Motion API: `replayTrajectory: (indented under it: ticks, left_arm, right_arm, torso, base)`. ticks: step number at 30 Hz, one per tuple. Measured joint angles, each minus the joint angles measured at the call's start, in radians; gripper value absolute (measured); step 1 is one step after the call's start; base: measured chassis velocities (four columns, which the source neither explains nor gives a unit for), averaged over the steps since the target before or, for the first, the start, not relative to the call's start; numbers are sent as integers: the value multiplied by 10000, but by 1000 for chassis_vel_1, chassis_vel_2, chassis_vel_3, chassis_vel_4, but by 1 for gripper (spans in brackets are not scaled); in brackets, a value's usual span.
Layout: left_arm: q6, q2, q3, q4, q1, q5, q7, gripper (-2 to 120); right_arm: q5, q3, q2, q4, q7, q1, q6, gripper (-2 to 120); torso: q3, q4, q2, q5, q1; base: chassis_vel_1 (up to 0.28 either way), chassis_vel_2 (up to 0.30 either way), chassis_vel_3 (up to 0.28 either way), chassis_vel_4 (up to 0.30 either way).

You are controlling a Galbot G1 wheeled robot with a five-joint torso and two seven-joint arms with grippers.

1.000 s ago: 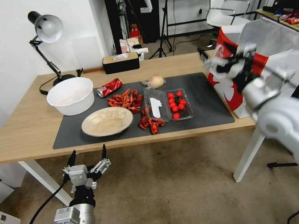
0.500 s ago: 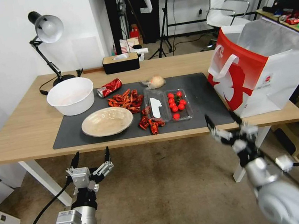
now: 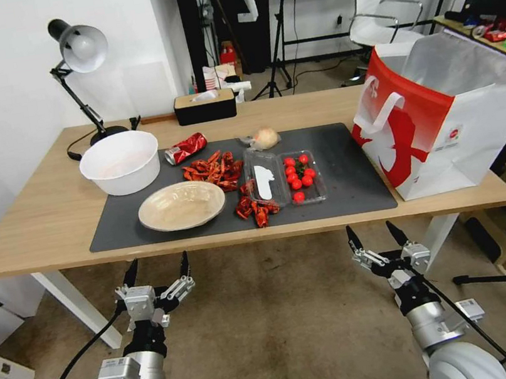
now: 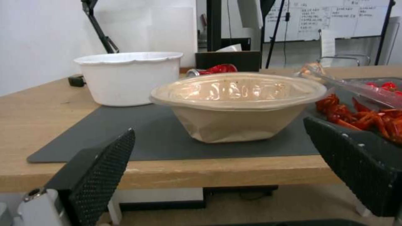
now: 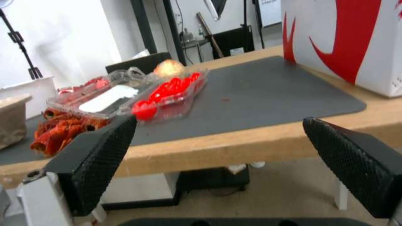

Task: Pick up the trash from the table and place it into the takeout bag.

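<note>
Trash on the table (image 3: 37, 228): beige shallow bowl (image 3: 181, 205) upright on the dark grey mat (image 3: 361, 189), near its front edge, mouth up. Red soda can (image 3: 185, 148) lies on its side at the mat's back edge, long axis running left-right and tilted slightly, silver end toward the white tub (image 3: 119, 162) just beside it. Small plastic-wrapped beige lump (image 3: 264, 138) sits at the back of the mat, behind a clear clamshell of red tomatoes (image 3: 285, 179). Red scraps (image 3: 215, 168) lie between bowl and can. Takeout bag (image 3: 445, 116) stands upright at the table's right end, mouth open upward. Left gripper (image 3: 156, 271) and right gripper (image 3: 373, 237) are held level in front of the front table edge, fingers spread wide, holding nothing.
</note>
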Motion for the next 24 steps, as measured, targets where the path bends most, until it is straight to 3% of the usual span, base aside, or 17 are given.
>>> replayTrajectory:
  ticks: [19, 24]
  left_arm:
    - [19, -29, 14, -20, 65, 2, -6, 100]
    - [18, -23, 33, -13, 37, 12, 6, 100]
  right_arm:
    - [-104, 7, 77, 184, 31, 57, -310, 100]
    - [-107, -372, 0, 313, 181, 691, -701, 100]
  torso:
    - [0, 0, 0, 1, 0]
    - [0, -2, 0, 0, 0]
  base:
    - [0, 0, 0, 0]
    - [0, 0, 0, 0]
